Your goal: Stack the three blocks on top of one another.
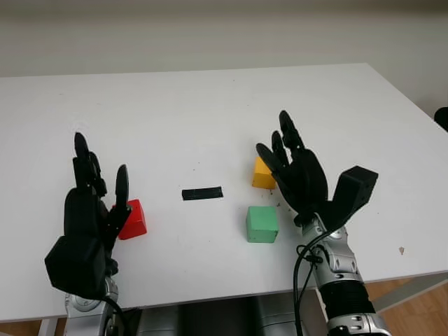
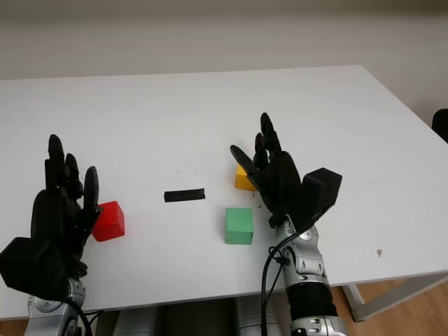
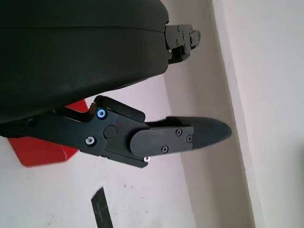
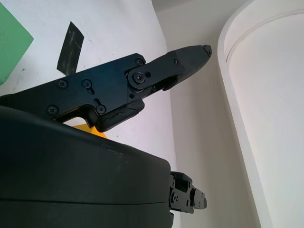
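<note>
Once the open right hand (image 1: 297, 175) is just beside the yellow block (image 1: 262, 175) and the open left hand (image 1: 91, 210) by the red block (image 1: 131, 219), each should close squarely on opposite faces, lifting straight off the table (image 1: 210, 112)

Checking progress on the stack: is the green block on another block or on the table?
On the table. The green block sits alone on the white table, apart from the yellow block and red block.

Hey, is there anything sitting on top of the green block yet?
No. The green block has a bare top; nothing is stacked on it. The yellow block sits behind it on the table, partly hidden by the open right hand, so its far side cannot be seen.
</note>
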Controlling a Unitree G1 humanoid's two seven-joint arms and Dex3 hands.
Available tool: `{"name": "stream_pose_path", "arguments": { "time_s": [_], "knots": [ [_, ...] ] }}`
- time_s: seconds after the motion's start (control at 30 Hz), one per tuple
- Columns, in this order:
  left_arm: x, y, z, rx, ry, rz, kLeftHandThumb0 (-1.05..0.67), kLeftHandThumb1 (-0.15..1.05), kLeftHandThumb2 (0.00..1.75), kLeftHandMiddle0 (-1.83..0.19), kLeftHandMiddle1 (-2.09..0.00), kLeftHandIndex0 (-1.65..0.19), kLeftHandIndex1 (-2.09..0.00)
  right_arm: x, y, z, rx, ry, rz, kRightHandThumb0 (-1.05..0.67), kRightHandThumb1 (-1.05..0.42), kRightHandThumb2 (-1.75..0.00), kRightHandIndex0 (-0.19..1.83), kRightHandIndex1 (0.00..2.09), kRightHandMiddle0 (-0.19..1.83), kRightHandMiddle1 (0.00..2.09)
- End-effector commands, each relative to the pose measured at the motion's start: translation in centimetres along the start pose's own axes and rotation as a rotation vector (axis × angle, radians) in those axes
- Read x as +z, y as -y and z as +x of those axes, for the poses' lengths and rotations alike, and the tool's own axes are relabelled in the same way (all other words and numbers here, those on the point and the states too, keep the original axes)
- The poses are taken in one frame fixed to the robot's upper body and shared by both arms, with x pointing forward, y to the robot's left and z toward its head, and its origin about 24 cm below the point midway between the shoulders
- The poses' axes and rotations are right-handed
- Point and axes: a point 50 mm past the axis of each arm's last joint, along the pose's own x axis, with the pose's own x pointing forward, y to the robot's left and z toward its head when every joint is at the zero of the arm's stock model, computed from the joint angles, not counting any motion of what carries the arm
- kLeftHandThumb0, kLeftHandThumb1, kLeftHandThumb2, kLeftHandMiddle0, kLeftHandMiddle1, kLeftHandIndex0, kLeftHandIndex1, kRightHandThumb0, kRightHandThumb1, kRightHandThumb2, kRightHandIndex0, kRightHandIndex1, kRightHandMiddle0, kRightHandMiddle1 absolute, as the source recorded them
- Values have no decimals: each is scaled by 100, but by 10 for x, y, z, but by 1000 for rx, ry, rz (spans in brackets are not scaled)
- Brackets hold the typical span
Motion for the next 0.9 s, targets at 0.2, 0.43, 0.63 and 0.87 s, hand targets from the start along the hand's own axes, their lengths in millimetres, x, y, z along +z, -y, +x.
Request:
{"name": "stream_pose_path", "arguments": {
  "time_s": [0.2,0.43,0.63,0.87],
  "knots": [
    [40,-46,12,-167,131,352,-74,102,6,-18,-8,-19,-13,21,4,11,45,90,-24,-77,-93,-5,-19,0,-16,1],
    [51,-57,19,-282,89,587,-76,93,3,-18,-5,-23,-11,33,6,18,42,113,-59,-85,-93,-5,-19,0,-19,0],
    [55,-55,22,-441,-22,716,-79,94,5,-17,-5,-28,-9,42,10,21,116,122,-41,-85,-95,-6,-19,0,-19,0],
    [52,-48,24,-541,-88,813,-81,92,5,-14,-5,-29,-7,57,15,29,130,112,-71,-88,-94,-5,-19,0,-19,0]
  ]
}}
